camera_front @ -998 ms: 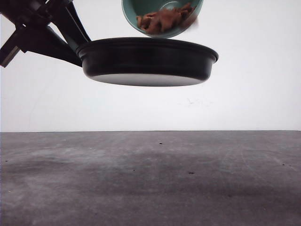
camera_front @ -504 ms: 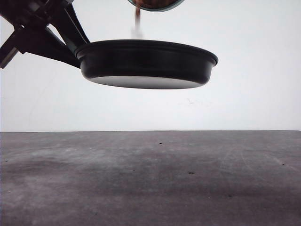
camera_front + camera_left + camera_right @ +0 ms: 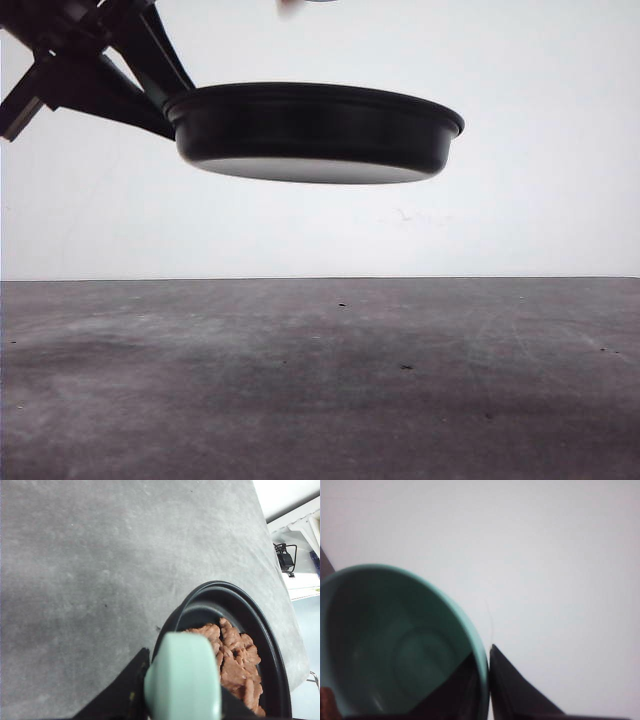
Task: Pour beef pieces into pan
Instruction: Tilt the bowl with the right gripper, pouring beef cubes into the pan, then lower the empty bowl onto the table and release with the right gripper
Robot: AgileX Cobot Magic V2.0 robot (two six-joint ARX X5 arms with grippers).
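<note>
Black, mint, reddish-brown and grey are seen.
Reddish-brown beef pieces (image 3: 235, 655) lie in the round black frying pan (image 3: 315, 130) with mint-green handle (image 3: 184, 677); the teal bowl (image 3: 395, 650) is plain, the desk (image 3: 320, 380) mottled grey.

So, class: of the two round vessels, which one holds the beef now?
The black pan, held by the left gripper; beef pieces fill it. The teal bowl looks nearly empty.
</note>
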